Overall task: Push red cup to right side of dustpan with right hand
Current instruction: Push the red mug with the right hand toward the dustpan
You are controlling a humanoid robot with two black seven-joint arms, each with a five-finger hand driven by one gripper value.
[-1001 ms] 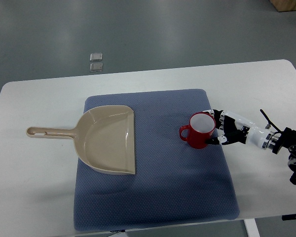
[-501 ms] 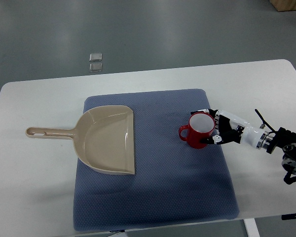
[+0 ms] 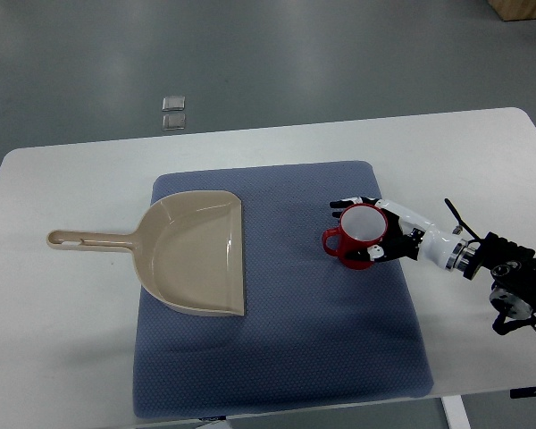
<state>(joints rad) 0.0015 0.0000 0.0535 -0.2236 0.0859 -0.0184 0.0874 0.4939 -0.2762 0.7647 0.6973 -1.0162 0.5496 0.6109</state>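
Top view, looking steeply down: a white counter (image 3: 62,357) carries a blue-grey mat (image 3: 339,349), and on the mat sit the two objects of the exercise. A beige dustpan (image 3: 192,255) lies on the mat's left portion, its pan mouth facing right and its long handle reaching left off the mat onto the bare counter. A red cup (image 3: 357,237) stands upright on the mat's right portion, well apart from the dustpan's open edge, with a stretch of bare mat between them. The cup's pale interior faces the camera and its handle points left, toward the dustpan.

The right robot hand (image 3: 389,234), white and black, comes in from the picture's right edge on a slim forearm that crosses the mat's right border. It is pressed against the cup's right side, its fingers (image 3: 348,205) curled round the far rim and a thumb (image 3: 372,253) at the near side, so that the robot hand cups the mug and appears to grip it. Black wrist hardware and cabling show at the right, over the bare counter.

No left arm shows anywhere along the picture's left edge. Beyond the counter's far edge lies a grey floor, where two small square plates (image 3: 173,112) sit one above the other, and a wooden corner (image 3: 523,9) shows at upper right.
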